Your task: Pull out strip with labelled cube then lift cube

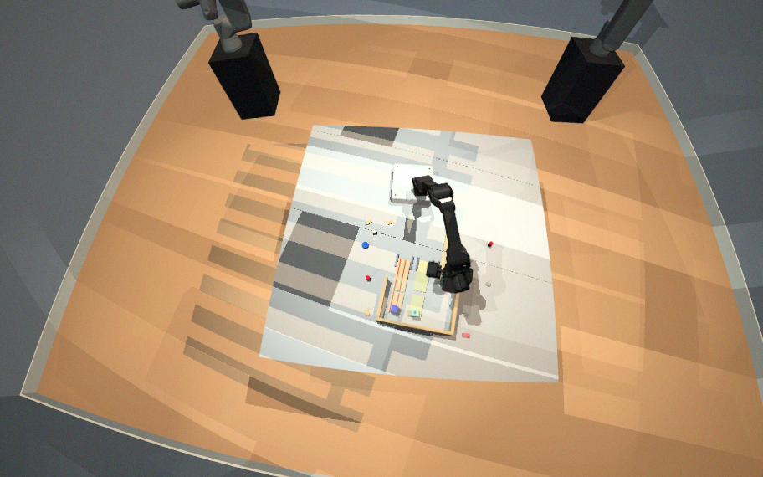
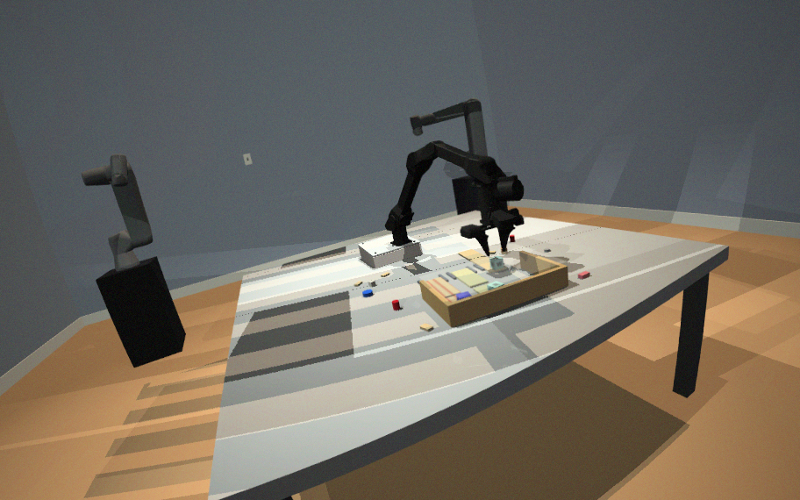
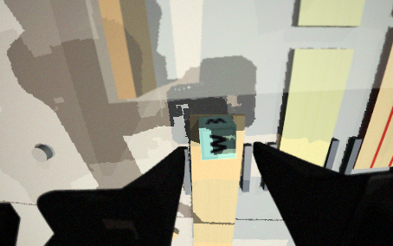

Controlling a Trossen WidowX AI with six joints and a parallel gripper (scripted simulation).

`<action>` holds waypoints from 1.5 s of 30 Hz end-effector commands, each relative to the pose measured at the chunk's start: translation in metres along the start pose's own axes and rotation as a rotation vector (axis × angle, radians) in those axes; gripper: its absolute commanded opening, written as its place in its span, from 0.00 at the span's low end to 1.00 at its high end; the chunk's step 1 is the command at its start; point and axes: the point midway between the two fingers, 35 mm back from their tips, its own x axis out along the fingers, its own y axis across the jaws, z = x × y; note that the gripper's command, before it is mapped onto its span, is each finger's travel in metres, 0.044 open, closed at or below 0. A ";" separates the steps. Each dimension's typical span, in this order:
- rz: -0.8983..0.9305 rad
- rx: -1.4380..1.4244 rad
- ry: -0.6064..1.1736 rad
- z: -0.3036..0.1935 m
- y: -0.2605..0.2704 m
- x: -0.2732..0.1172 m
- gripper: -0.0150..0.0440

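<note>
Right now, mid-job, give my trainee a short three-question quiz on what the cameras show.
1. True or false: the gripper is already shut on the labelled cube.
2. What does the labelled cube rest on in the wrist view?
A. the tan strip
B. a pale yellow strip
C. the bare table
3. Fill in: the purple cube lies on the ____-striped strip inside the wooden tray.

Key:
1. False; the fingers stand partly open, short of the cube, holding nothing.
2. A
3. red
</note>
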 end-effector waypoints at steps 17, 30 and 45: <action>-0.002 -0.006 0.013 -0.003 -0.001 0.037 0.68; -0.004 0.000 0.008 -0.002 -0.002 0.037 0.50; -0.004 -0.002 0.011 -0.020 -0.009 0.020 0.25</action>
